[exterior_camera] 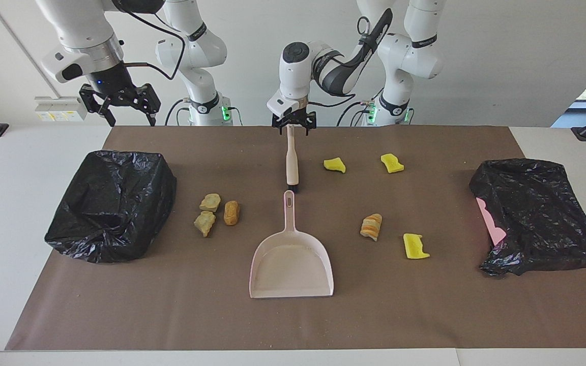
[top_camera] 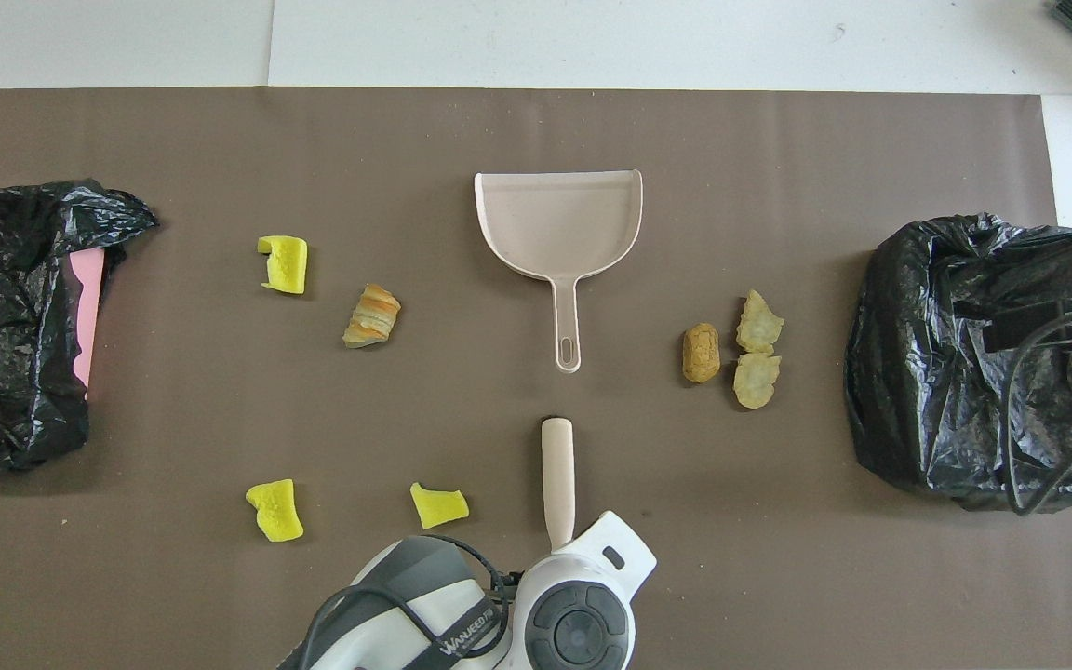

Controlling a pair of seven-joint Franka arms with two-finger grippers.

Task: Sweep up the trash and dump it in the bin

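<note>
The table is seen by one camera from high across it, facing the robots, whose bases stand at the top. It is seen by another from high above the robots' end, looking forward and steeply down. The brown mat (exterior_camera: 425, 315) (top_camera: 778, 140), the dustpan (exterior_camera: 291, 264) (top_camera: 559, 223) and both black bags are shared, half a turn apart.

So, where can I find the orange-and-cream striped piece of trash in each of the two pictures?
Facing view: the striped chunk lies lower right of centre, beside a yellow scrap.
Overhead view: the striped chunk lies left of centre, with the same scrap up-left of it.
Shared landmark: the dustpan at mid-table.
</note>
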